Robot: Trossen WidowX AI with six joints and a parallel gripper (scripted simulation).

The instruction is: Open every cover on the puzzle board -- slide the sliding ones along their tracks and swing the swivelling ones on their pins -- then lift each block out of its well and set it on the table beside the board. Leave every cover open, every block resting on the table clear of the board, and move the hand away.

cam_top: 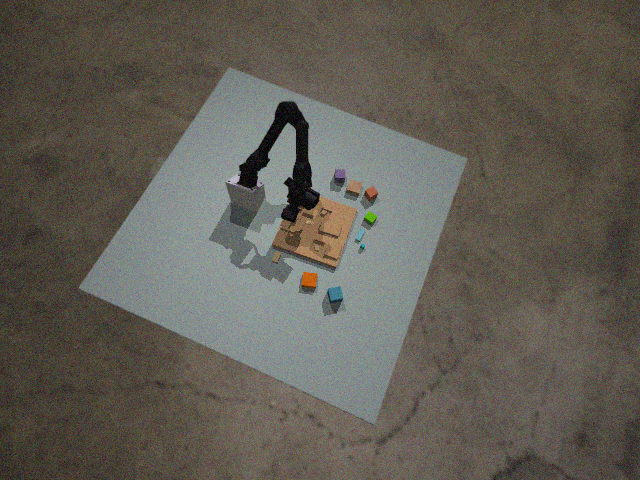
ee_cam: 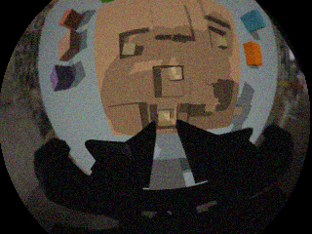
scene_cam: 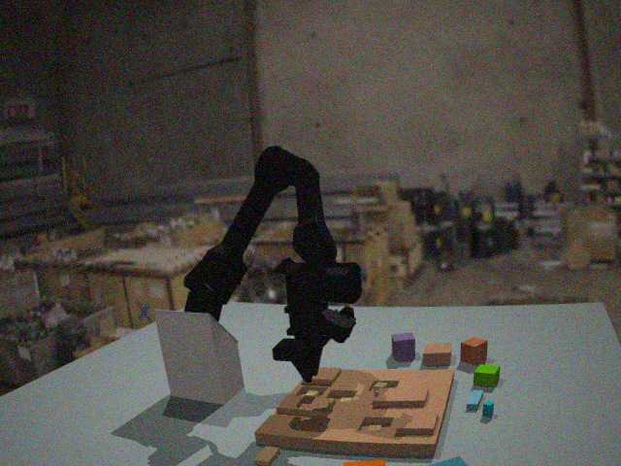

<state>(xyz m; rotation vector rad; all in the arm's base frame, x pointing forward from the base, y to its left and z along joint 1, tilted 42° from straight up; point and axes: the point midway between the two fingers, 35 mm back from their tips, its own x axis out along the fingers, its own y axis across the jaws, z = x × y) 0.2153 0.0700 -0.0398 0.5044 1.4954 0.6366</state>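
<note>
The wooden puzzle board [cam_top: 349,212] [scene_cam: 441,383] [ee_cam: 108,58] carries raised plates, among them a large plate [cam_top: 330,225] [scene_cam: 401,397] and a front right plate [scene_cam: 417,425]. Four wells stand uncovered. A small pale block shows in each: the back one [scene_cam: 383,384] [ee_cam: 129,48], the middle one [scene_cam: 347,399] [ee_cam: 175,73], the front right one [scene_cam: 375,427] [ee_cam: 221,43] and the near one [scene_cam: 311,393] [ee_cam: 165,115]. My gripper [scene_cam: 309,377] [ee_cam: 166,123] is part open and empty, just above the board's near side by the near well. A tan block [cam_top: 276,256] [scene_cam: 267,455] lies on the table beside the board.
Purple [cam_top: 339,175] [scene_cam: 403,347], salmon [cam_top: 354,187] and red [cam_top: 371,193] blocks stand behind the board. A green block [cam_top: 370,217], a light blue bar [cam_top: 359,235] and a small teal piece [cam_top: 362,246] lie right. Orange [cam_top: 309,280] and blue [cam_top: 335,293] blocks stand in front.
</note>
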